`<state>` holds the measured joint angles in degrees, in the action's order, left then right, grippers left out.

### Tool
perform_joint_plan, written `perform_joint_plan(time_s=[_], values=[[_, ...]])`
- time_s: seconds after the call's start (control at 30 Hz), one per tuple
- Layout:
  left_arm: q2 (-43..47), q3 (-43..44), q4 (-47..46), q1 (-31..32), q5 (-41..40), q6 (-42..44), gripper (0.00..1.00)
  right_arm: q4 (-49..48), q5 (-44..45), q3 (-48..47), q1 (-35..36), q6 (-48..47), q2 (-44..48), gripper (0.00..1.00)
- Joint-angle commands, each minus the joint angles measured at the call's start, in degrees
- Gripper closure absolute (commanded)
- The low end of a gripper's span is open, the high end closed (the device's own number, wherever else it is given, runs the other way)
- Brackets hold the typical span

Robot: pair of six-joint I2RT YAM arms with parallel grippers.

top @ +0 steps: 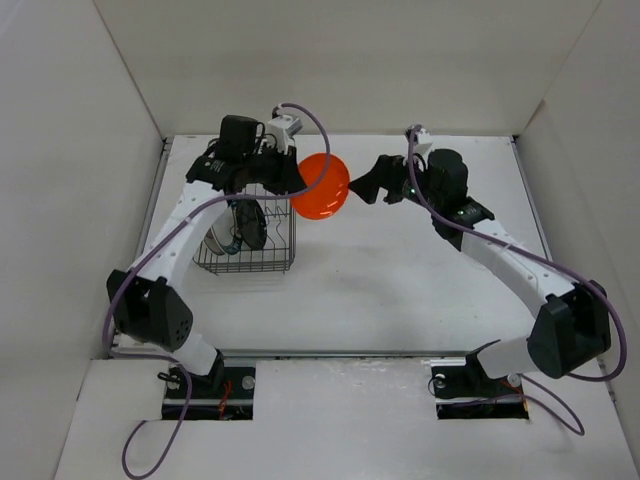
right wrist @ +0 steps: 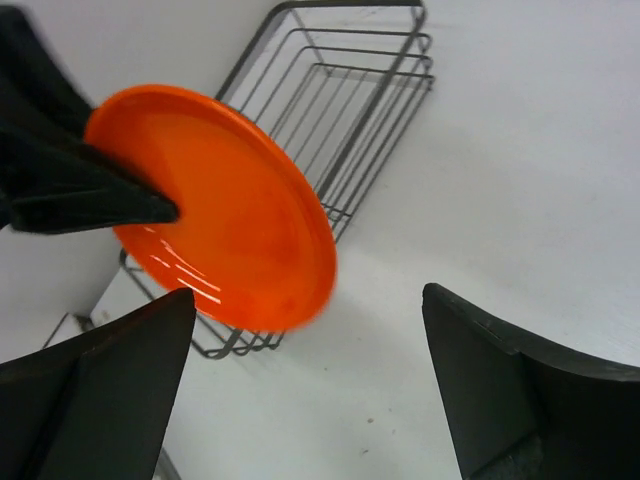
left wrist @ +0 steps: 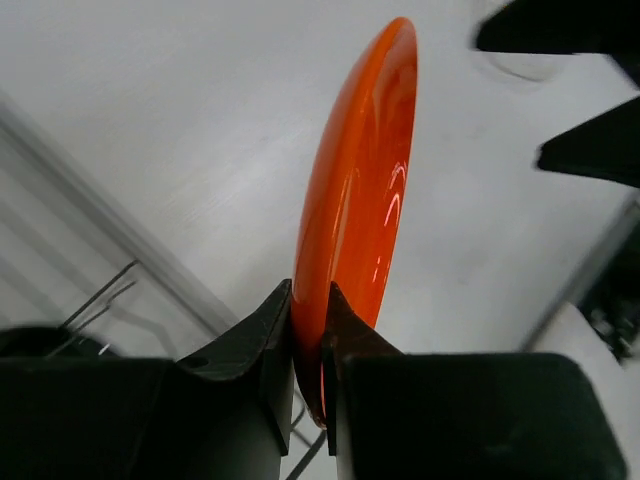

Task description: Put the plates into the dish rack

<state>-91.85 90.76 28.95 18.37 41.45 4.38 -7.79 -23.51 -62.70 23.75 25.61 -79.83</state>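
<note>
Clamps orange plate [top: 322, 187] by rim in left gripper [left wrist: 312, 345], edge-on just right of dish rack [top: 245, 268], upper centre; right gripper [top: 366, 188] spread, empty.

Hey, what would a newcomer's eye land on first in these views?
The glossy orange plate stands out, clamped by its rim in the left gripper and held in the air just right of the dish rack. The right gripper hangs open close beside it. Inside the rack stands a dark-looking plate.
</note>
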Motion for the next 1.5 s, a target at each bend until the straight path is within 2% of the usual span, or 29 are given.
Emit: perform_joint_plan(time_s=[0.0, 0.03, 0.07, 0.13, 0.17, 0.23, 0.47, 0.83, 0.93, 0.97, 1.07, 1.3, 1.33, 1.43, 1.47], values=[[11.67, -3.38, -3.64, 1.13, -29.00, -5.07, 1.00, 6.44, 12.13, -4.18, 1.64, -0.90, 1.79, 0.01], [12.92, -4.18, -3.64, 3.14, -35.58, -5.09, 1.00, 9.43, 18.69, -5.32, 2.17, -0.91, 1.79, 0.01], [13.89, -5.32, -3.64, 4.12, -42.61, -6.13, 1.00, 14.60, 21.46, -6.46, 2.96, -1.43, 1.79, 0.01], [15.21, -8.21, -1.54, 5.53, -57.37, -7.46, 1.00, 18.93, 25.60, -8.93, 2.97, -1.44, 1.09, 0.01], [15.21, -8.84, -0.66, 6.23, -61.54, -9.55, 1.00, 20.61, 28.14, -9.46, 3.58, -1.44, 1.08, 0.01], [13.47, -9.37, 2.06, 6.24, -66.73, -10.10, 1.00, 23.52, 30.09, -9.99, 3.59, -1.44, 1.08, 0.01], [9.15, -10.69, 4.98, 6.94, -73.86, -14.58, 1.00, 29.23, 38.62, -8.85, 4.11, -0.91, 6.61, 0.01], [4.84, -12.53, 4.98, 6.94, -70.90, -15.63, 1.00, 33.01, 40.38, -6.03, -0.71, -1.96, 13.29, 0.01], [4.32, -13.67, 4.98, 6.94, -69.23, -15.63, 1.00, 35.12, 44.41, -4.02, -4.92, 0.13, 12.69, 0.01], [4.31, -13.68, 4.98, 6.94, -68.36, -15.63, 1.00, 35.13, 44.95, -3.14, -8.59, 1.28, 11.90, 0.01], [3.79, -14.91, 4.98, 6.94, -66.51, -15.63, 0.99, 34.70, 43.65, 2.47, -13.98, 5.59, 11.28, 0.01], [3.26, -16.14, 5.50, 6.41, -63.52, -15.10, 0.83, 29.94, 40.38, 15.67, -25.84, 8.41, 14.79, 0.01], [2.74, -16.14, 5.50, 5.81, -62.82, -15.10, 0.78, 29.94, 40.38, 17.24, -28.29, 8.93, 14.79, 0.01], [2.73, -16.14, 5.50, 5.80, -61.41, -15.10, 0.71, 29.41, 40.90, 19.18, -31.90, 8.94, 13.39, 0.01], [2.73, -16.14, 5.50, 5.80, -61.40, -15.10, 0.66, 29.41, 41.43, 19.71, -32.70, 8.94, 13.39, 0.01]])
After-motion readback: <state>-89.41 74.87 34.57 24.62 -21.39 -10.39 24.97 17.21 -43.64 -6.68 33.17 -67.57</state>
